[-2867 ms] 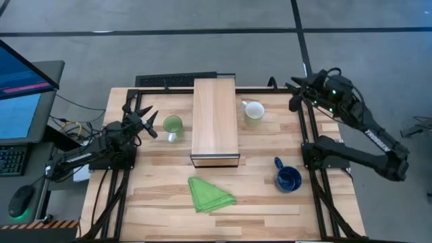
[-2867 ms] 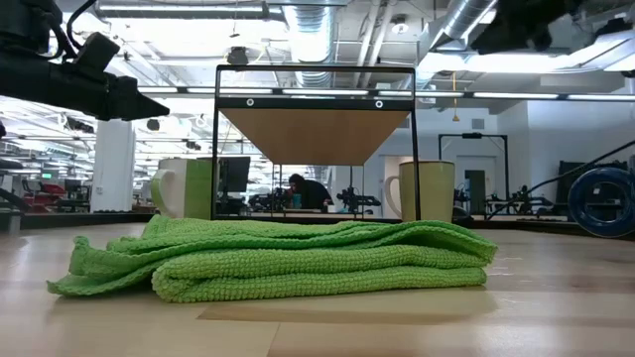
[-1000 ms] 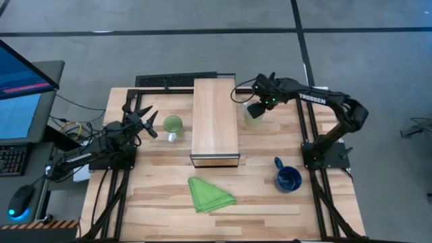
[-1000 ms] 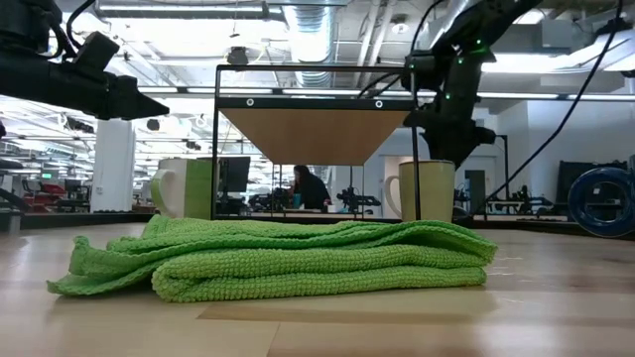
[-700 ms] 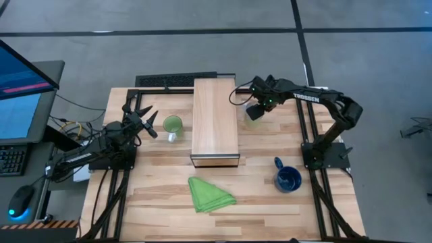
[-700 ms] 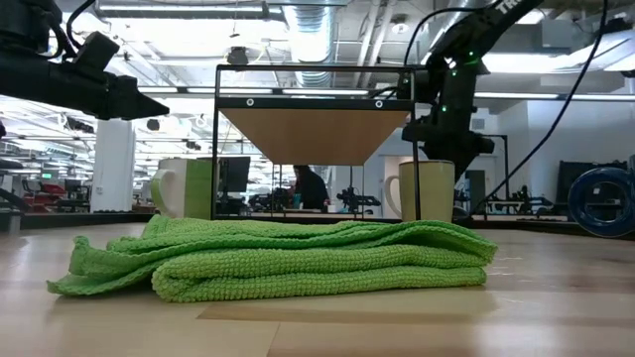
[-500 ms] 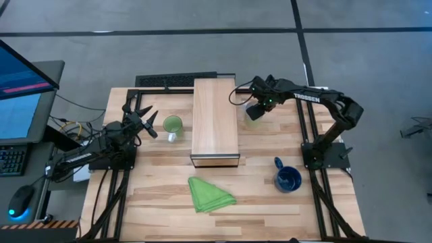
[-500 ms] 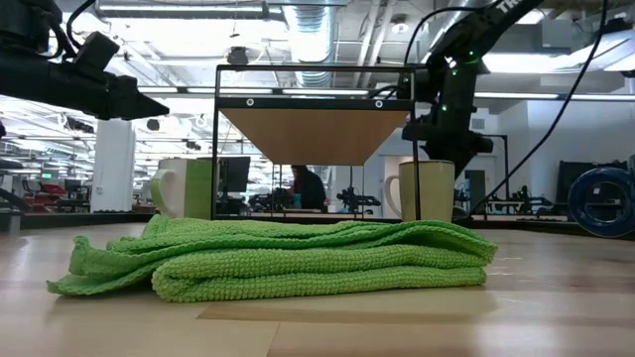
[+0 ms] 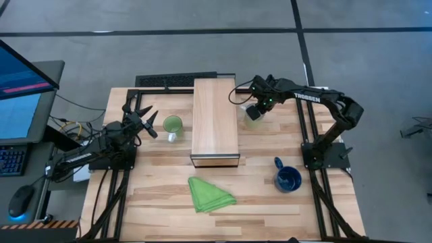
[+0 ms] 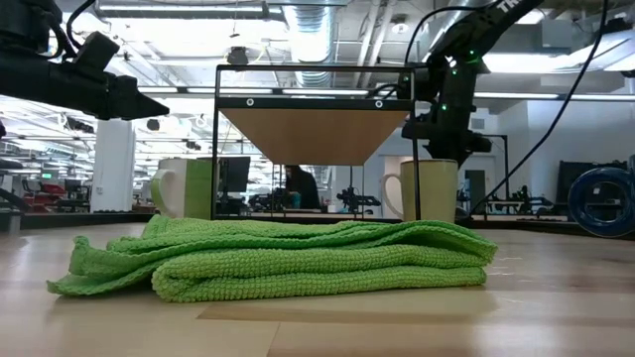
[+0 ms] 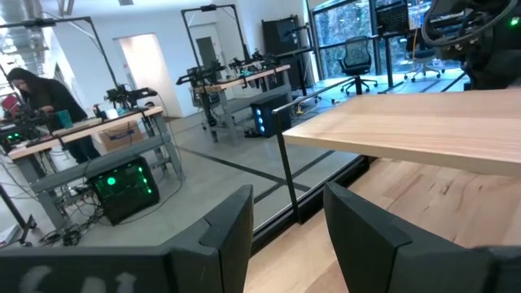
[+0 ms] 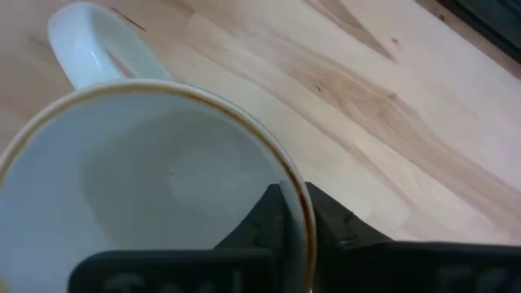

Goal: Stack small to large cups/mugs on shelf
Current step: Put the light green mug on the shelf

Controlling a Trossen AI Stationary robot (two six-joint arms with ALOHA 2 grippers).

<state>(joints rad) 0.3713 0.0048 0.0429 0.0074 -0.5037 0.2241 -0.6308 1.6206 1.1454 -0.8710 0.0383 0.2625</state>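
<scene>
Right now the right claw (image 12: pixel 295 213) pinches the rim of the small white mug (image 12: pixel 155 175) on the worktop (image 9: pixel 263 145) just right of the shelf (image 9: pixel 214 121), and that thin grip could slip or tip it.

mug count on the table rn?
3. Light green mug left of the shelf; white mug right of it, its rim clamped by the right gripper; dark blue mug near the right arm's base.
</scene>
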